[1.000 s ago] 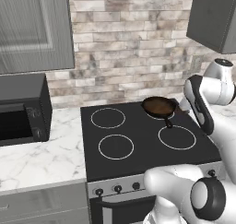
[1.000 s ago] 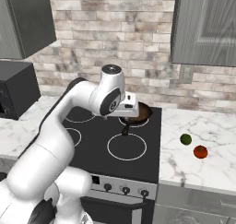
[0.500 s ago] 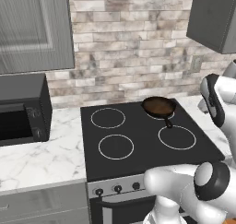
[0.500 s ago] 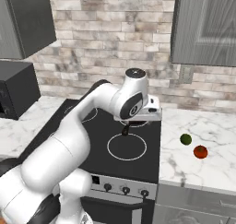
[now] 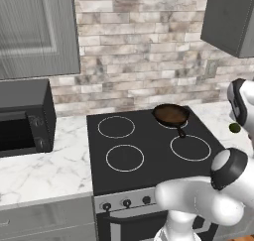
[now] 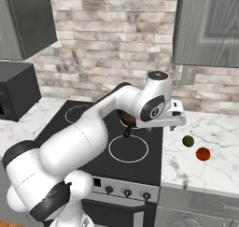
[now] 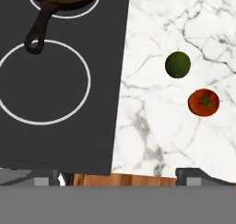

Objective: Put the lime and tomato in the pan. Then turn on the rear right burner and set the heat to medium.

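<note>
Our gripper (image 6: 173, 120) hangs spread open and empty above the stove's right edge.

We see the smooth round green lime (image 7: 178, 64) and glossy red-orange tomato (image 7: 203, 102) side by side on veined white marble counter (image 7: 152, 126), right of the black glass cooktop (image 7: 60, 126); the dark pan (image 5: 170, 114) sits on the rear right burner (image 5: 163, 123).

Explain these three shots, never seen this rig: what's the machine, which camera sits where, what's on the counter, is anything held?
It is a rendered kitchen with a white robot arm on a drivable base. Two cameras ride behind the arm, left and right; the third looks down from its hand. The small dark brown skillet sits on the black glass cooktop. The small round green lime and red-orange tomato lie apart on the white marble counter beside it. The end effector is open above the counter, holding nothing.
</note>
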### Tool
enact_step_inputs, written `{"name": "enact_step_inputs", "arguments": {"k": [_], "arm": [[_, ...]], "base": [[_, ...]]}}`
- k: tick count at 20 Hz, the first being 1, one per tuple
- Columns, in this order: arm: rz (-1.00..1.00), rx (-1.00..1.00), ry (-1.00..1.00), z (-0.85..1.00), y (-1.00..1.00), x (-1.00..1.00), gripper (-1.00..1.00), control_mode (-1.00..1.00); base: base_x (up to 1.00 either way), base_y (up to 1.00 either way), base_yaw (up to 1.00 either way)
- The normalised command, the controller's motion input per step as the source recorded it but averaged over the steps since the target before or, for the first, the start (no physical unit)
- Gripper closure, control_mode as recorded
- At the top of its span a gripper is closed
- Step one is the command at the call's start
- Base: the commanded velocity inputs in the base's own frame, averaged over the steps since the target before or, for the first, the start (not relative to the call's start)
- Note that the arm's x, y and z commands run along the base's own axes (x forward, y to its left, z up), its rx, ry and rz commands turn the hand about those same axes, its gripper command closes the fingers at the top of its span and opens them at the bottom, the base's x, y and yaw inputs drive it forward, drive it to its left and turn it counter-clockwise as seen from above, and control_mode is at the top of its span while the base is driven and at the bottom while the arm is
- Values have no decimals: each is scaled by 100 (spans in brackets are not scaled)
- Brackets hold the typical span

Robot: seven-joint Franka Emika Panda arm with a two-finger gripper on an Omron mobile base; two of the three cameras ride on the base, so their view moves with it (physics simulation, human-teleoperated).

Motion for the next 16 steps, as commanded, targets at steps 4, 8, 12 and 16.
{"name": "enact_step_inputs", "arguments": {"k": [4, 8, 12, 16], "arm": [[-12, -2, 0, -12, -49, 0, -100, -100], [-14, 0, 0, -5, -41, 0, -100, -100], [-11, 0, 0, -10, -28, 4, -100, -100], [-9, 0, -1, -14, -39, 14, -100, -100]], "base": [[0, 0, 0], [0, 0, 0], [0, 0, 0], [0, 0, 0]]}}
